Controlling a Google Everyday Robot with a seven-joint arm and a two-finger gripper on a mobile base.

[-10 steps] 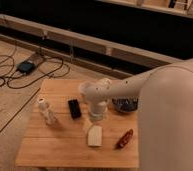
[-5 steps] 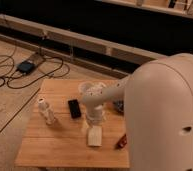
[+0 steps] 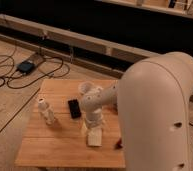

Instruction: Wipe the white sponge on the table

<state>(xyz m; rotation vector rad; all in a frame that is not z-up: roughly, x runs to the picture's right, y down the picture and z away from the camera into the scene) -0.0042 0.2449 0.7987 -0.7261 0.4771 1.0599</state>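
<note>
Seemingly at contact step: sponge (image 3: 95, 140) right beneath claw (image 3: 93, 127), on desk (image 3: 50, 147). Claw open. Next: close claw on sponge.

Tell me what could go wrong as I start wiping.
The gripper sits right over the sponge. The phone lies close beside it, so a wide sideways stroke could knock it, maybe tipping the upright bottle beyond. The arm hides part of the table, so obstacles there go unseen.
</note>
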